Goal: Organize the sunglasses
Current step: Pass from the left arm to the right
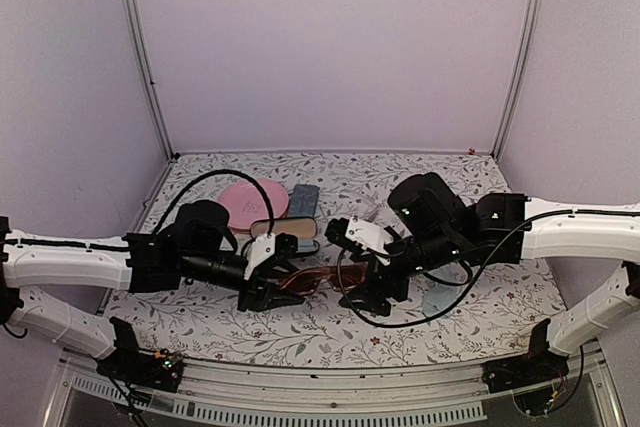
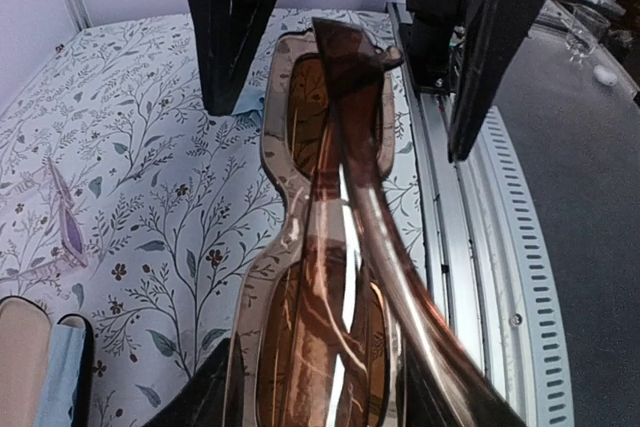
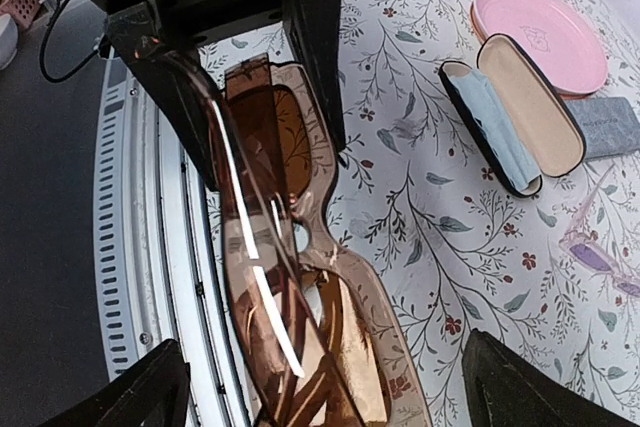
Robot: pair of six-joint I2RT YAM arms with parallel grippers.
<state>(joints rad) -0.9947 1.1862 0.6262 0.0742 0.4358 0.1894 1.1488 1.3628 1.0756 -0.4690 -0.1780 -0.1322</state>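
Between my two pincers, over the near edge of the table (image 1: 200,322), is the brown pair (image 1: 312,280), with a temple folded across the lenses.

Left pincer (image 1: 268,285): clenched on one end of the frame. The right wrist view shows this best, with a black finger (image 3: 315,57) on each side of that end. In the left wrist view my own fingers are cut off at the bottom edge and show only as dark slivers.

Right pincer (image 3: 340,392): released. Its fingers stand wide at the bottom corners of its own view, and the frame runs between them. I cannot tell whether either finger touches the frame, or whether the pair clears the table.

Pale pair (image 3: 600,257): flat on the table, well apart from the brown pair. It is clipped by the right edge here and faint in the left wrist view (image 2: 70,232). I cannot make it out from above, where my arms cover the middle.

Open case (image 3: 520,112): beige lining, blue cloth in one half; only a corner shows in the left wrist view. Beyond it are the plate (image 3: 540,32) and the grey case (image 3: 610,127), which is partly out of frame.
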